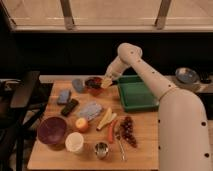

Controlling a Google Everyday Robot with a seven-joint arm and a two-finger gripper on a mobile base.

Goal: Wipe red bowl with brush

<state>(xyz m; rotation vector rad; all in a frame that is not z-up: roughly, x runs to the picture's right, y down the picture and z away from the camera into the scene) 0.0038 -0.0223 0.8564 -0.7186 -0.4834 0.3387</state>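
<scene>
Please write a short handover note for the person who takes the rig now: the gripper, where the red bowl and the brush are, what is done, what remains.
Gripper: at the far side of the table, right beside the red bowl, left of the green tray.
Brush: appears to reach from the gripper into the bowl, though the grip itself is unclear.
Done: brush brought to the bowl.
Left: wipe the bowl's inside, then likely lift the brush away.
</scene>
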